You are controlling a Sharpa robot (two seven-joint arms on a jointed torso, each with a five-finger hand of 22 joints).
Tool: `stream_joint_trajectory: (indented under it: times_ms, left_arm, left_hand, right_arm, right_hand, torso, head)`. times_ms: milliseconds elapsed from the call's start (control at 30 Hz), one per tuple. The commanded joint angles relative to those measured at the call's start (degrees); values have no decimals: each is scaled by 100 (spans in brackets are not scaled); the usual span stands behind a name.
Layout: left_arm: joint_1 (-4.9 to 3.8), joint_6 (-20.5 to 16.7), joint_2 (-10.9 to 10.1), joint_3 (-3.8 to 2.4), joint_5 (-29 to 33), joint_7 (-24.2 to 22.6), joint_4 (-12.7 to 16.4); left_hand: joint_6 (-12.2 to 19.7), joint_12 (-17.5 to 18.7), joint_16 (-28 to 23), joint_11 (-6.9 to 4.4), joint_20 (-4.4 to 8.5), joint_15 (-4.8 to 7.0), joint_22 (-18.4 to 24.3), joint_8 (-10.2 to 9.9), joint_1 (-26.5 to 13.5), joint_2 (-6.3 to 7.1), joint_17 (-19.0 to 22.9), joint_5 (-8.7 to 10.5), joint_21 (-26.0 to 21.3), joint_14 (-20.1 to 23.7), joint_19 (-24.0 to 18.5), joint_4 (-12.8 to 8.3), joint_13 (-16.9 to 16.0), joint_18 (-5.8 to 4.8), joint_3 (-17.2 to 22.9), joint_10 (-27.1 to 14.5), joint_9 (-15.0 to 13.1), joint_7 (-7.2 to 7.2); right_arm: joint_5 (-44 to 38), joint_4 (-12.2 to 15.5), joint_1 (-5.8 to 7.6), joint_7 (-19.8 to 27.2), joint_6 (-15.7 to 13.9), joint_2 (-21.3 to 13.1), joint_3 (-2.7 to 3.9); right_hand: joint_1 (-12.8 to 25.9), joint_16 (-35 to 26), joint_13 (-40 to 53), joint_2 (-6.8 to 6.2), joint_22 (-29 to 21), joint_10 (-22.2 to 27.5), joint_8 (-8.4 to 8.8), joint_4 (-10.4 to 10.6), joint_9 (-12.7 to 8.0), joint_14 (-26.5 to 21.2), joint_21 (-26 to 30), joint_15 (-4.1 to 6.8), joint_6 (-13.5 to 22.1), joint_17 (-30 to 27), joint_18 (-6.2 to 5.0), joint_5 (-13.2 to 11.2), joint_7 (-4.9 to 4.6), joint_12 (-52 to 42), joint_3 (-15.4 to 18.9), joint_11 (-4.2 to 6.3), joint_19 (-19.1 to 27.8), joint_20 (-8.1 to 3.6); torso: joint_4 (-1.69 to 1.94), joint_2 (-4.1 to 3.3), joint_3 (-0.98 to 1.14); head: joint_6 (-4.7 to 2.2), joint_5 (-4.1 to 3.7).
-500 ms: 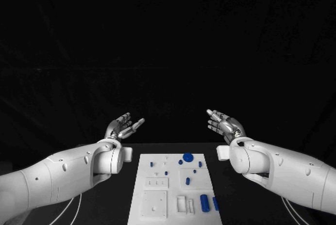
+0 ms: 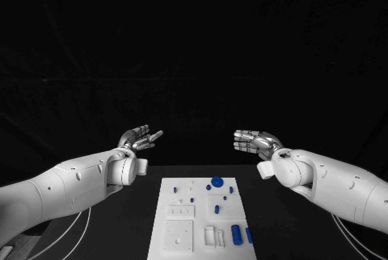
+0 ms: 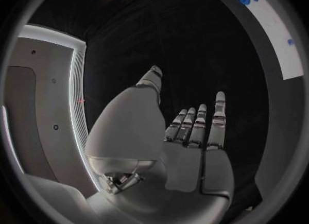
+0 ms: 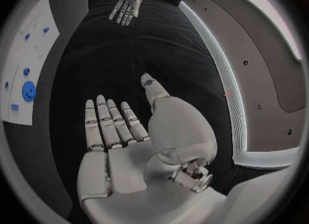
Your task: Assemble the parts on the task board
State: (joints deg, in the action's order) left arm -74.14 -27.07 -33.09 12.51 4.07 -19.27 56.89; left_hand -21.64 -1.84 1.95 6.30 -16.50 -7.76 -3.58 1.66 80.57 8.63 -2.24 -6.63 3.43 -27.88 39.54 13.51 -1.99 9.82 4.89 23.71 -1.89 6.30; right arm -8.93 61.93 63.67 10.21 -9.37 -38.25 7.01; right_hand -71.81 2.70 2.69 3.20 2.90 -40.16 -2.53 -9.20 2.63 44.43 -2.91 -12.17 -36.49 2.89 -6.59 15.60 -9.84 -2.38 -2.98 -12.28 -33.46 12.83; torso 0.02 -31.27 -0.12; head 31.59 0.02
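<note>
Both robot hands raised, empty, fingers spread.
Left robot hand (image 2: 137,140) and right robot hand (image 2: 257,142) above mid-frame; task board (image 2: 179,237) with blue parts (image 2: 217,182) at bottom centre. Open palms plain in wrist views.

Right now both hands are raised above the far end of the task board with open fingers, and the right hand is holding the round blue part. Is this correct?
Not quite. The right hand holds nothing: its fingers are apart, as the right wrist view shows. The round blue part lies on the task board, seen in the head view. The left hand is open too, and both are raised beyond the board's far end.
</note>
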Motion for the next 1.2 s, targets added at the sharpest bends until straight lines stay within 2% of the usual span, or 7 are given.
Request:
stream_joint_trajectory:
  times_ms: [33, 167, 233, 300, 467, 800, 1200]
  left_arm:
    - [-6, 371, -108, 0, 44, 6, 107]
    - [-7, 502, -200, 0, -85, -26, 221]
    - [-16, 615, -268, -1, -194, -21, 313]
    - [-43, 689, -364, -2, -315, -32, 455]
    - [-96, 854, -620, -63, -521, -217, 873]
    - [-230, 1011, -958, -146, -638, -401, 1563]
    - [-279, 1153, -1231, -171, -610, -349, 2160]
  left_hand:
    - [-517, -37, 47, 128, -3, -25, -37, 38, -132, -371, -27, 8, 65, -541, 422, -522, -27, 109, -56, 556, -29, 143]
    - [-1366, -85, 184, 242, 135, -208, -107, 97, -125, -745, -124, -37, 273, -2315, 897, -1083, -69, 218, -178, 1539, -73, 236]
    - [-1915, -104, 158, 286, 412, -190, -147, 119, -31, -875, -140, -60, 437, -2919, 1194, -1293, -98, -4, -159, 2187, -95, 256]
    - [-2518, -155, 155, 288, 686, -122, -150, 142, -3, -977, -152, -85, 558, -3210, 1416, -1492, -129, -288, -143, 3145, -126, 278]
    - [-3342, -158, 173, 168, 1032, 102, -238, 185, 81, -1038, -210, -155, 834, -3876, 1760, -1692, -135, -494, 75, 3854, -173, 292]
    - [-3382, -160, 172, 178, 1049, 86, -252, 189, -67, -949, -183, -130, 967, -3815, 1634, -1868, -136, -555, 300, 3834, -178, 294]
    - [-3298, -159, 169, 201, 1015, 59, -197, 187, -106, -947, -183, -91, 967, -3758, 1604, -1900, -137, -544, 186, 3768, -175, 305]
  right_arm:
    - [-2114, -195, -39, 43, 88, 124, 8]
    - [-3215, -239, -52, 149, -4, 177, 8]
    - [-3798, -228, -56, 193, -40, 189, 8]
    - [-4391, -193, -60, 221, -91, 198, 8]
    - [-5744, -101, -67, 236, -182, 249, 9]
    - [-8243, 88, -73, -167, -321, 366, 15]
    - [-9995, -150, -77, -836, -377, 684, 18]
  right_hand:
    - [-68, 35, 26, 2, 18, -627, -33, -131, 24, 517, -31, 84, -544, 22, 70, 53, -41, -53, -87, 84, -374, -71]
    - [-59, 70, 56, 25, 47, -1542, -83, -297, 64, 1277, -68, 183, -1498, 56, 105, 157, 70, -85, -312, 219, -894, -173]
    - [13, 71, 61, 39, 73, -1884, -105, -403, 90, 1465, -108, 260, -2244, 63, 124, 197, 154, -92, -569, 322, -1365, -240]
    - [179, 67, 64, -42, 85, -2036, -94, -540, 91, 1621, -114, 319, -2360, 65, 175, 141, 170, -94, -985, 362, -1663, -321]
    - [303, 120, 66, -210, 106, -2184, -104, -660, 97, 2164, -183, 525, -2393, 110, 178, -33, 187, -93, -1594, 432, -2110, -513]
    - [139, 518, 66, -523, 333, -2488, -122, -694, 106, 4137, -976, 1170, -2614, 592, -210, -21, 268, -96, -1700, 668, -3891, -1017]
    - [75, 3336, 70, -728, 1023, -2455, -98, -695, 94, 4033, -1978, 1262, -2661, 2262, -670, -51, 319, -106, -1566, 708, -4789, -1054]
  torso:
    - [2, -5, -15]
    - [9, -22, -17]
    - [21, -40, -15]
    - [45, -97, -27]
    - [96, -217, -56]
    - [324, -472, -91]
    - [458, -745, -130]
  head:
    - [220, 132]
    - [300, 152]
    - [315, 146]
    - [308, 144]
    - [307, 128]
    - [376, 1]
    - [357, -152]
